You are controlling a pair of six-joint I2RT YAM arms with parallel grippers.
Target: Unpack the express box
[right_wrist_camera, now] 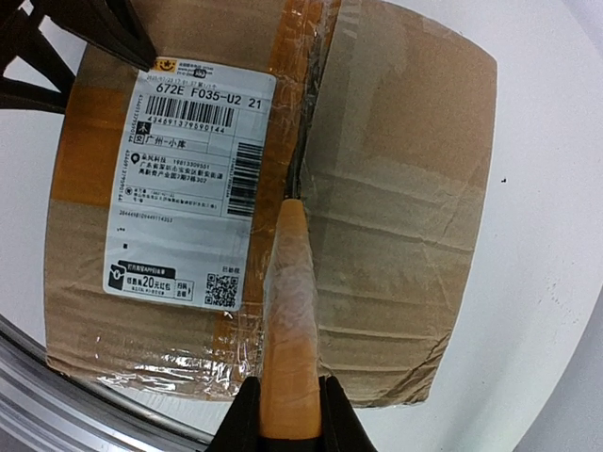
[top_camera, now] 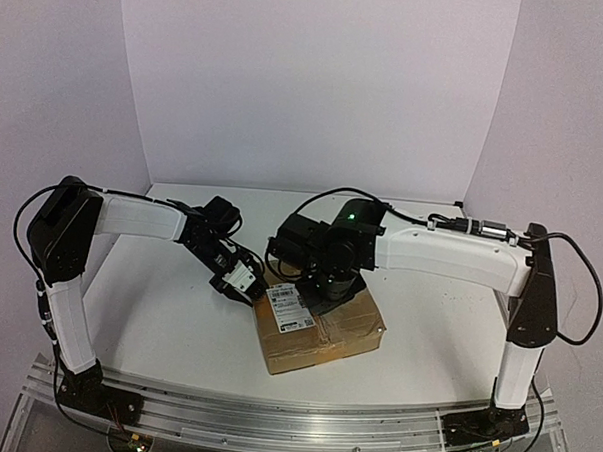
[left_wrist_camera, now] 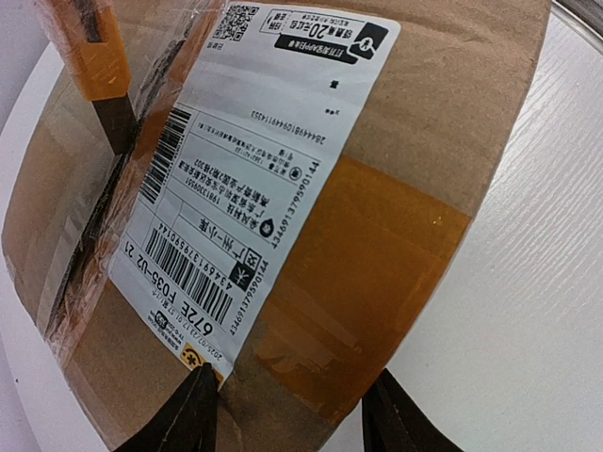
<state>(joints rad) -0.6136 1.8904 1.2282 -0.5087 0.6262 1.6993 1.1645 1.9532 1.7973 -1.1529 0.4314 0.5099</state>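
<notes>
The express box (top_camera: 327,339), brown cardboard with a white barcode label (right_wrist_camera: 188,179) and brownish tape, lies flat on the white table. My right gripper (right_wrist_camera: 287,414) is shut on an orange, film-wrapped cutter (right_wrist_camera: 292,311). The cutter's tip rests on the taped centre seam of the box (right_wrist_camera: 396,188). My left gripper (left_wrist_camera: 292,419) is open at the box's far left corner. One finger (left_wrist_camera: 188,414) touches the label's corner, and the other hangs over the table beside the box (left_wrist_camera: 396,141). In the top view the left gripper (top_camera: 241,281) and right gripper (top_camera: 324,287) crowd the box's far edge.
A metal rail (top_camera: 273,415) runs along the table's near edge, close to the box's near side, and shows again as the rail (right_wrist_camera: 57,405) in the right wrist view. White walls close in the back and both sides. The left gripper's dark fingers (right_wrist_camera: 85,28) show past the label.
</notes>
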